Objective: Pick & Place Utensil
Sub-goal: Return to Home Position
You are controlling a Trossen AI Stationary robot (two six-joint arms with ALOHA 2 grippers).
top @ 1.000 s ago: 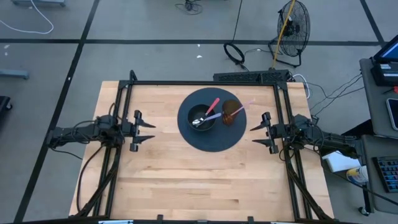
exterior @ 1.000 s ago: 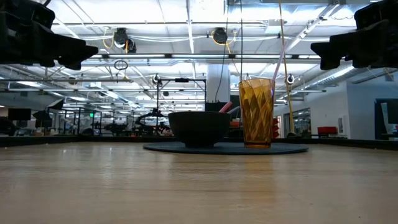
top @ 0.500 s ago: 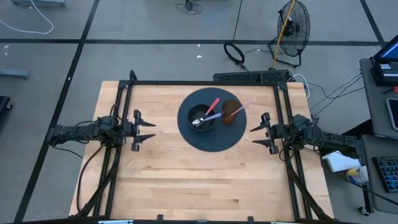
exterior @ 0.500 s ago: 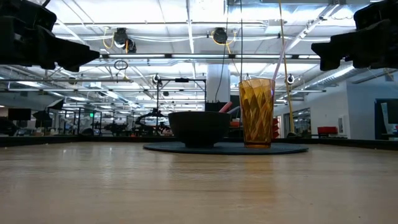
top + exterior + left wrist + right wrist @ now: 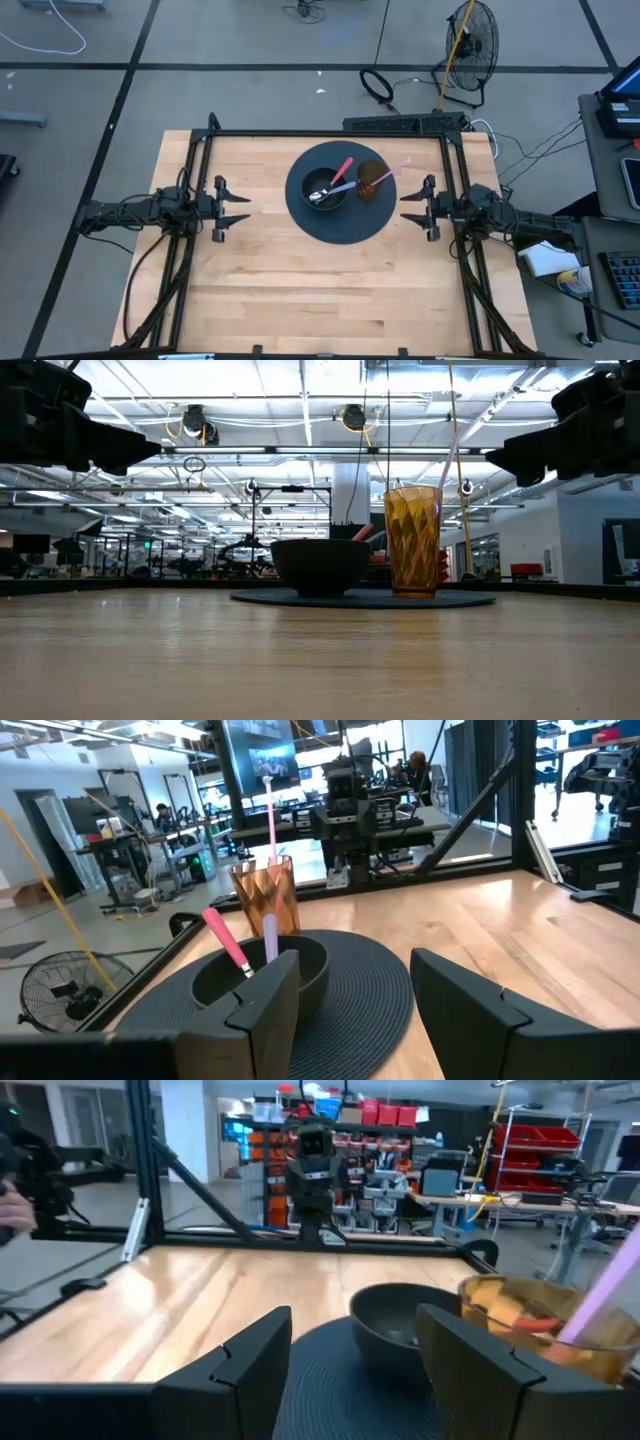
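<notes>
Left gripper [image 5: 240,211] and right gripper [image 5: 408,210] are seen spread open and empty, either side of the mat [image 5: 340,226].
The spoon [image 5: 336,188] is laid in the bowl [image 5: 308,182], handle pointed toward the cup [image 5: 370,192]. The straw [image 5: 388,175] is leaned rightward, its foot hidden inside the cup.

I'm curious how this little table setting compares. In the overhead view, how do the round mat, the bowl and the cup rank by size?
1. mat: clearly the widest.
2. bowl: a much smaller circle on the mat.
3. cup: the smallest circle, though its rim sits nearer the camera.
</notes>
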